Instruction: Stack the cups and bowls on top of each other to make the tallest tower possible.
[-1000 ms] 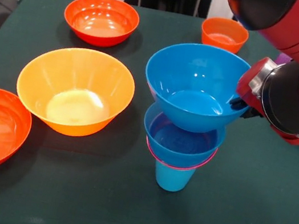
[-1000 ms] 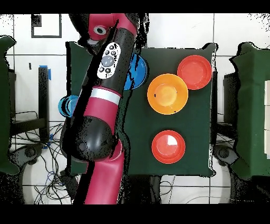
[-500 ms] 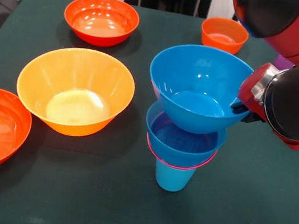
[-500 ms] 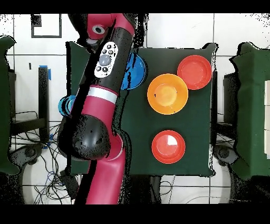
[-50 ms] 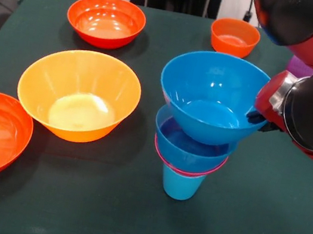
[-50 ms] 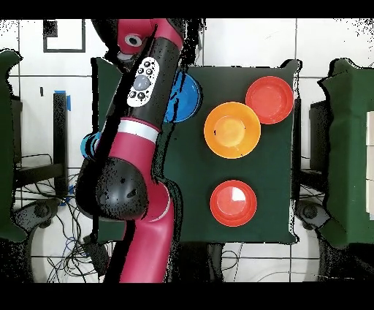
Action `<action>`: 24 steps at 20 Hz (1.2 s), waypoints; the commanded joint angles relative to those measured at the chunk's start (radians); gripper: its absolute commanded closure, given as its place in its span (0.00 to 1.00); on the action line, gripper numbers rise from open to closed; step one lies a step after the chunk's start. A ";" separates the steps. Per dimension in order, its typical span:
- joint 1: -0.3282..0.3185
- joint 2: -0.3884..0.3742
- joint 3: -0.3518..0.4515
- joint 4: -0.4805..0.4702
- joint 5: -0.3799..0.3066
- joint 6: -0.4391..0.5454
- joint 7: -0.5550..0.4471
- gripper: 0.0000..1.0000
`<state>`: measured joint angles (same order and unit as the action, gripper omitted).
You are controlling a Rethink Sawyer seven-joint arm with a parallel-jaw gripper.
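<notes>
Tower (image 5: 189, 153) stands near the table's (image 5: 257, 232) middle: light blue cup (image 5: 180, 185) at base, pink bowl rim (image 5: 168, 161), small blue bowl (image 5: 190, 148), large blue bowl (image 5: 213, 97) topmost and tilted. Gripper (image 5: 254, 117) sits at that bowl's rim; the fingers are clenched on it. Judged light, stiff, glossy and slippery plastic; the narrow base tips easily. Best hold: the thin rim. Yellow-orange bowl (image 5: 79, 94) remains loose.

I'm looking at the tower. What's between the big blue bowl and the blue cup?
In the front view: a small blue bowl nested in a pink bowl.
</notes>
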<state>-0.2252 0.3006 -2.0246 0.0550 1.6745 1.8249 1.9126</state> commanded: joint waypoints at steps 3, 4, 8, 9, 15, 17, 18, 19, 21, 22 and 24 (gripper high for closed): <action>-0.036 -0.055 -0.192 -0.033 0.092 -0.012 -0.375 1.00; -0.040 -0.059 -0.224 -0.030 0.116 -0.005 -0.389 1.00; -0.049 -0.073 -0.276 -0.026 0.152 0.037 -0.432 1.00; -0.050 -0.076 -0.287 -0.025 0.159 0.047 -0.441 1.00; -0.048 -0.081 -0.304 -0.022 0.166 0.052 -0.460 1.00; -0.048 -0.081 -0.312 -0.020 0.169 0.045 -0.468 1.00; -0.050 -0.082 -0.320 -0.019 0.173 0.044 -0.475 1.00; -0.051 -0.082 -0.327 -0.017 0.177 0.043 -0.481 1.00; -0.054 -0.082 -0.339 -0.016 0.186 0.045 -0.494 1.00; -0.055 -0.082 -0.343 -0.015 0.188 0.042 -0.499 1.00; -0.056 -0.080 -0.341 -0.015 0.184 0.038 -0.505 1.00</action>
<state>-0.2541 0.2371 -2.2611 0.0639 1.8427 1.8251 1.7284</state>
